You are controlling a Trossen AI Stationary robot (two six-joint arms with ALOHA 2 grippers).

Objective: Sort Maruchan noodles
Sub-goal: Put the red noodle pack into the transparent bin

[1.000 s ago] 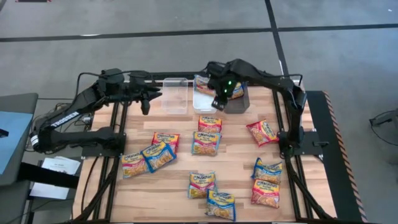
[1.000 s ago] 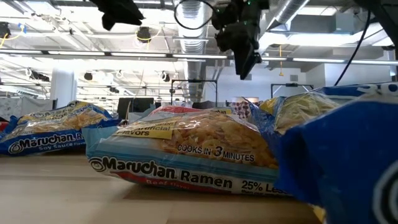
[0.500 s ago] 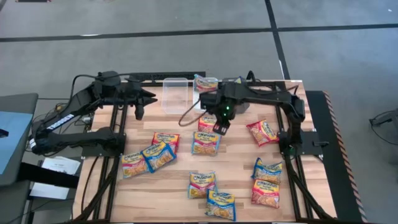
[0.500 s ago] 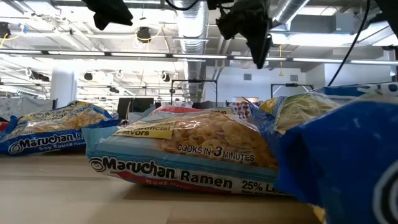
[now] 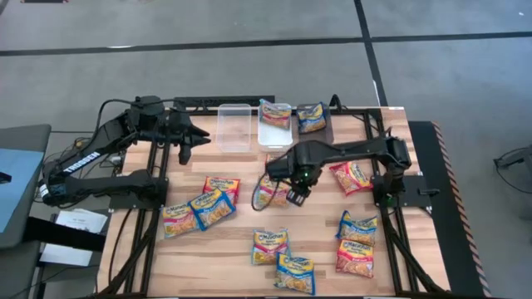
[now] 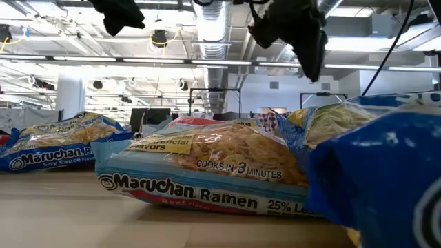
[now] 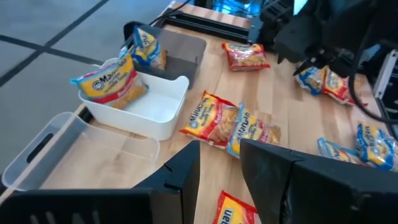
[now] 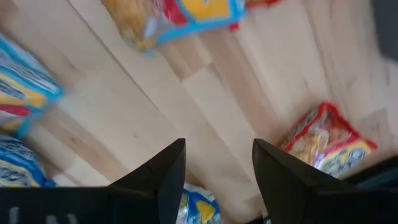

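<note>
**Op A:** Two packets are binned so far: one Maruchan packet [image 5: 275,113] lies in the white bin [image 5: 273,133], and a blue-banded one [image 5: 312,117] sits in the dark-grey bin [image 5: 326,133] just beside it. The clear bin [image 5: 234,126] on the white bin's other side holds nothing that I can see.

**Op B:** And the loose ones?

**Op A:** They're spread over the tabletop [image 5: 320,220] in front of the white bin, some overlapping. My right gripper [image 5: 294,196] hangs over the packets nearest the white bin, fingers [image 8: 163,171] apart, nothing between them. I'd call this the reach for another pick.

**Op B:** Which one?

**Op A:** Probably the packet [image 5: 268,192] partly under the arm. I'd need to come down squarely over it and close on its flat sides; the slick plastic could slide on the wood.

**Op B:** Left arm?

**Op A:** My left gripper [image 5: 184,143] waits beyond the clear bin from the white one, fingers [image 7: 180,171] slightly apart and empty.

**Op B:** Surroundings?

**Op A:** Pale wood planks on a black frame. The floor around is grey, with dark lines. From table height I see a bright open hall with ceiling ducts and strip lights.
</note>
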